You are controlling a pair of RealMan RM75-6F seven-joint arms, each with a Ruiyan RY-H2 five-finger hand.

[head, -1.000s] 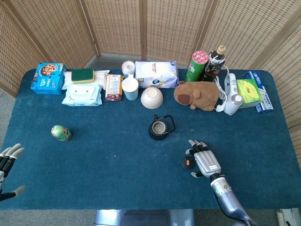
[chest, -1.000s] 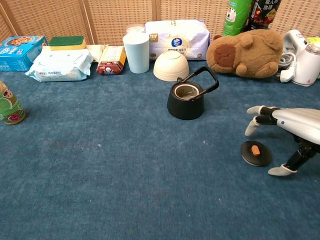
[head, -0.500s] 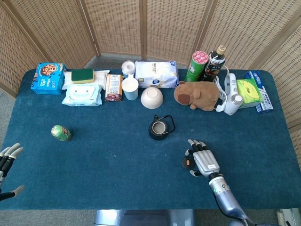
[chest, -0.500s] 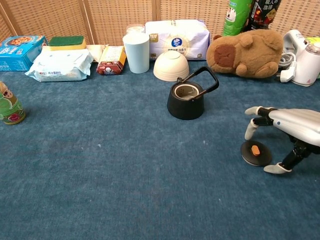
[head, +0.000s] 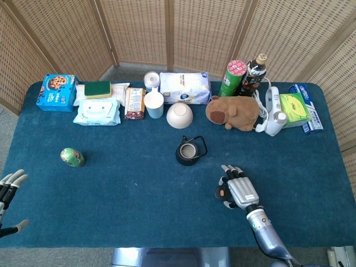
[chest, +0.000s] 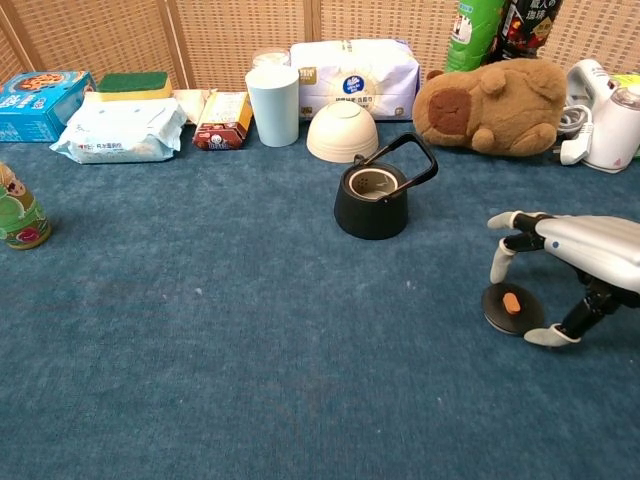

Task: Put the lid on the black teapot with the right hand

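Two views of a blue-covered bench (head: 139, 189). The right hand (head: 238, 187) lay palm-down over the near right of the bench, and in the head view it hid part of the lid (head: 221, 193), of which the left part and the knob showed. The chest view cut the right hand (chest: 570, 262) off at the frame's right edge; its fingers (chest: 503, 258) arched apart over the lid (chest: 512, 309), a flat black disc with an orange knob that lay on the cloth. One fingertip stood at the lid's far edge and the thumb tip at its near right edge; whether either actually touched the lid could not be made out, and the lid was not lifted. The left hand (head: 10, 192) showed only in part at the near left corner of the head view, fingers spread, holding nothing.

The black teapot (chest: 377, 192) stood upright and uncovered toward the middle of the bench, well apart from the lid, to its left and farther away, its handle raised. Along the far edge sat a plush capybara (chest: 495, 98), an upturned bowl (chest: 342, 131) and a pale cup (chest: 273, 105).
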